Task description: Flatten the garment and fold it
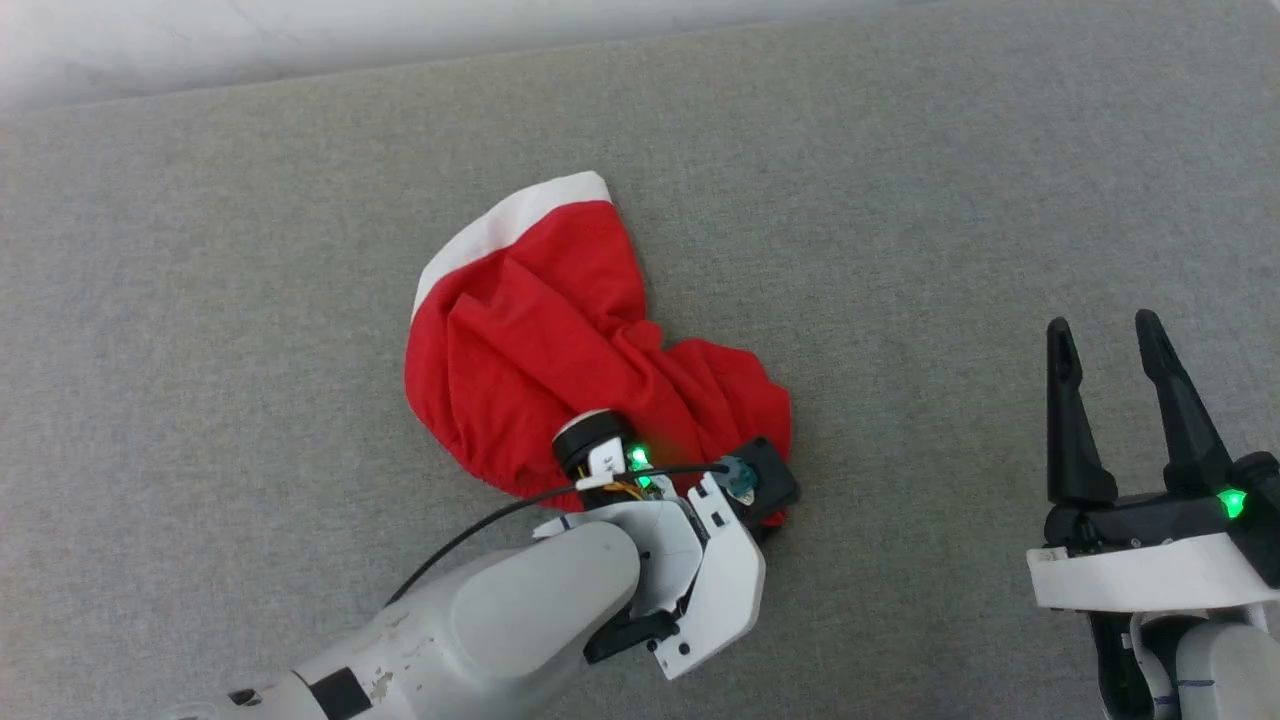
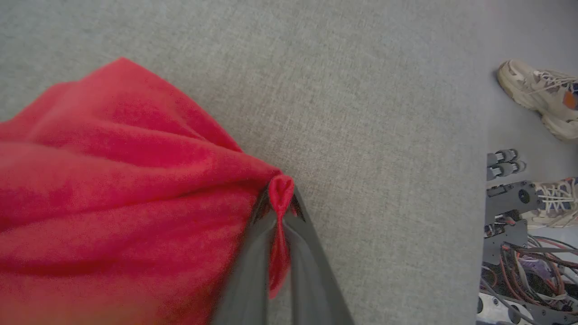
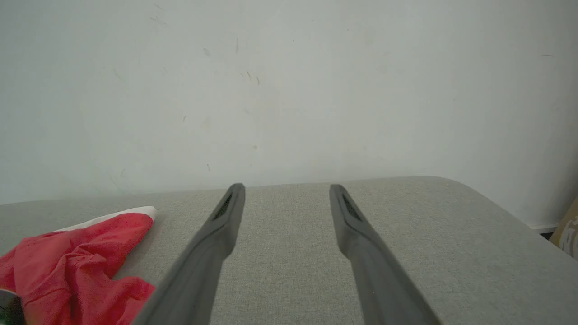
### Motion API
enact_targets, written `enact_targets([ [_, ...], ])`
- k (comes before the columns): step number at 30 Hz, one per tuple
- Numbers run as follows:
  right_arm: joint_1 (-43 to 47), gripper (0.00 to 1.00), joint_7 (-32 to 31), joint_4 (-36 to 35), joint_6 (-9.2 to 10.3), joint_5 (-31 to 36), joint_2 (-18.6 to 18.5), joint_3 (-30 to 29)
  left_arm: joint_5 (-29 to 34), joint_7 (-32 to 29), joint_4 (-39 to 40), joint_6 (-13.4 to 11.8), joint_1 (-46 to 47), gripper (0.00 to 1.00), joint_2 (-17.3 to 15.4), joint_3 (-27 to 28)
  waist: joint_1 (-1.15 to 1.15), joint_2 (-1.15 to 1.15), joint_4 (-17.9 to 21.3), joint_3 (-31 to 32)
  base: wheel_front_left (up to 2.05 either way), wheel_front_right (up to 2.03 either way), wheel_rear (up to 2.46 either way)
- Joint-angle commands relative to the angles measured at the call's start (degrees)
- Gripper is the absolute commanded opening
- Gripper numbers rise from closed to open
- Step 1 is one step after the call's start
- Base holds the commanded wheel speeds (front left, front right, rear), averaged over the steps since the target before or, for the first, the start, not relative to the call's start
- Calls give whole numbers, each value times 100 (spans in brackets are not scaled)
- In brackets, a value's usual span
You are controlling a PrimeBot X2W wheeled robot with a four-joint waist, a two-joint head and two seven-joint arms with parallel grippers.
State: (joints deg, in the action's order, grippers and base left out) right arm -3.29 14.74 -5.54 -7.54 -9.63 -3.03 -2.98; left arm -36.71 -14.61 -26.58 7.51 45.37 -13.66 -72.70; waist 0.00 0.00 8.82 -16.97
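Two grippers, one red garment on grey cloth

Item 1: the left gripper [image 2: 280, 195]. Its jaws are closed tight on a thin pinch of red fabric. A small nub of cloth pokes out past the fingertips, and a narrow strip runs down between the two dark fingers. In the head view the pale forearm and wrist cover the fingers at the near right edge of the heap.

Item 2: the garment [image 1: 530, 340]. It is bright red, soft and crumpled into a loose heap with deep folds. It is gripped at one edge by the left gripper. In the left wrist view its bulk spreads to the left of those fingers. A white hem band [image 1: 505, 225] lies at the end farthest from that gripper. No lettering is visible.

Item 3: the right gripper [image 1: 1103, 325]. Its jaws are spread wide and hold nothing. It hovers over bare cloth, with the garment well off to its left and not touching it.

Item 4: the grey cloth surface [image 1: 900, 200]. It lies under everything. A pale wall [image 3: 289, 67] stands beyond the right gripper's fingertips.

Item 5: a person's pale shoes [image 2: 537, 97] and a frame with exposed wiring [image 2: 510, 257]. Both sit to the far right of the left gripper, past the surface edge.
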Motion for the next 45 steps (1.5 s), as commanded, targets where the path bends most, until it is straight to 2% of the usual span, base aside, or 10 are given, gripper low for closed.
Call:
enact_targets([
  [1, -61, 100, 26, -26, 5, 11, 15, -7, 136, -269, -61, -2, -171, 0, -87, -63, 0, 0, 11, -56, 0, 0, 0],
  [4, -55, 100, 26, -11, 5, 42, 15, -41, 161, -212, 36, -2, -216, 2, -143, -63, 0, 0, -140, -7, 0, 0, 0],
  [5, -44, 100, 26, -6, 5, 55, 15, -37, 109, -19, 15, -2, -155, 96, -140, -64, 0, 0, -197, 29, 0, 0, 0],
  [6, -32, 100, 26, 1, 5, 62, 15, -33, 78, 199, -29, -2, -82, 100, -133, -64, 0, 0, -251, 74, 0, 0, 0],
  [12, 89, 100, 26, 16, 5, 109, 15, -43, -213, 1409, -65, -2, 291, 100, -39, 129, 0, 0, -603, 429, 0, 0, 0],
  [19, 244, 100, 26, 12, 5, 119, 15, -68, -205, 1797, 218, -149, 959, 100, -620, 729, 0, 0, -824, 707, 0, 0, 0],
  [27, 346, 100, 26, 40, 5, 90, 15, -22, -602, 277, 416, -18, 1391, 100, -1503, 332, 0, 0, -812, 794, 0, 0, 0],
  [31, 299, 100, 26, 29, 5, 83, 15, 1, -929, -573, 923, -6, 1409, 100, -1698, 8, 0, 0, -711, 715, 0, 0, 0],
  [37, 148, 100, 26, 9, 5, 78, 15, 74, -880, -1804, 1822, -4, 938, 100, -1734, -62, 0, 0, -466, 472, 0, 0, 0],
  [45, -121, 100, 26, 20, 5, 27, 15, 215, -463, -2366, 1809, -3, 447, 100, -1543, -64, 0, 0, -49, 77, 0, 0, 0],
])
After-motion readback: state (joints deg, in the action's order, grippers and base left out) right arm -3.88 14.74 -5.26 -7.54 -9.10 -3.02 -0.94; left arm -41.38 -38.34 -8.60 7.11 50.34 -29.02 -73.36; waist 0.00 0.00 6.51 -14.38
